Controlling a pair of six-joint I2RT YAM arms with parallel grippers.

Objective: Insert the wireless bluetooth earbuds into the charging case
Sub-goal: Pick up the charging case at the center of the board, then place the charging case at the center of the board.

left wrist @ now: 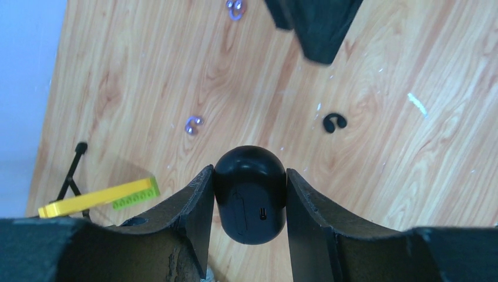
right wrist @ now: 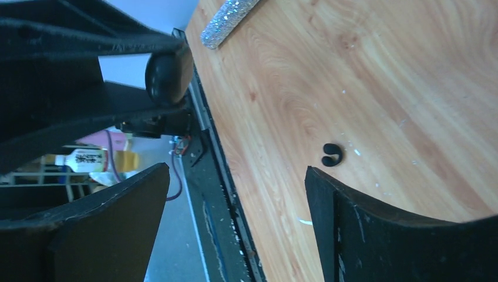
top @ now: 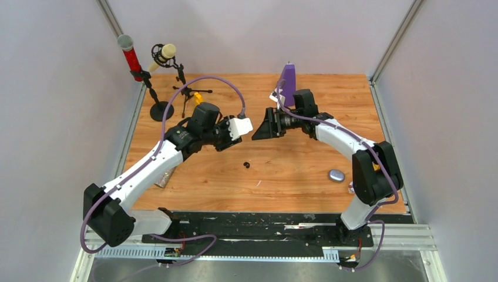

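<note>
A wooden table point(top: 293, 182) is enclosed by white walls point(top: 53, 88). Two arms are reached toward its middle. The left gripper point(left wrist: 249, 176) is clamped on a black case point(left wrist: 249, 202), which is held above the wood. The right gripper point(right wrist: 235, 173) is turned toward it, fingers spread wide with nothing between them. A grey case point(top: 336, 175) is set at the near right. The black earbuds point(top: 246, 165) are seen on the wood just nearer than the grippers, outside any case. Two purple earbuds point(left wrist: 194, 124) are seen lying apart on the wood.

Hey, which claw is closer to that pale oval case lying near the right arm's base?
Right. The right claw hovers open, farther up the table and left of the pale oval case. The left claw, gripping a black case, sits farther left again.
</note>
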